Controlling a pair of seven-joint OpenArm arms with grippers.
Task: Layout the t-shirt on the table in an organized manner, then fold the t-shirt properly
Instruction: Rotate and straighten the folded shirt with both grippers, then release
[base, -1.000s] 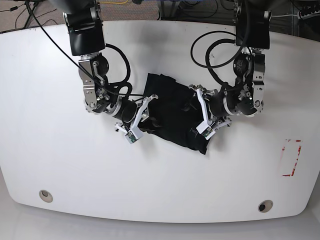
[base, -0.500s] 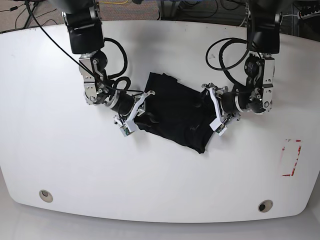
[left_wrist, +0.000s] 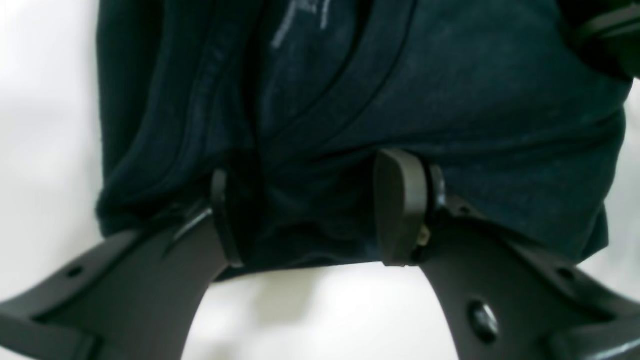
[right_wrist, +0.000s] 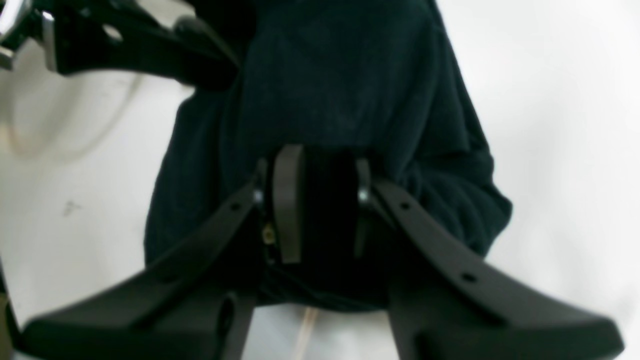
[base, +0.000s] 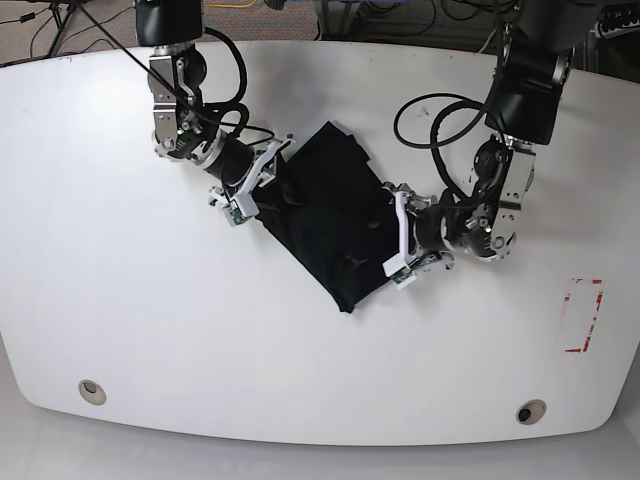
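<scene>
Swung from a gentler slope a second ago to a steeper diagonal across the white surface (base: 120, 300): bunched black t-shirt (base: 325, 215), right tool (base: 255, 187) pinching one edge, left tool (base: 398, 240) straddling the other, closure unclear, spreading barely begun.

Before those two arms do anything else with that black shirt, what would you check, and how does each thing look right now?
1. Right gripper has cloth: ok, its jaws are shut on a bunch of the t-shirt.
2. Left gripper has cloth: cannot tell; its jaws stand apart with fabric between them, but a firm pinch is not clear.
3. T-shirt laid out flat: not ok, it is bunched and creased in a diagonal strip.
4. T-shirt fully on the table: ok, far from every edge.
5. Sleeves and collar found: cannot tell; a seam shows in the left wrist view, the rest is folded under.
</scene>
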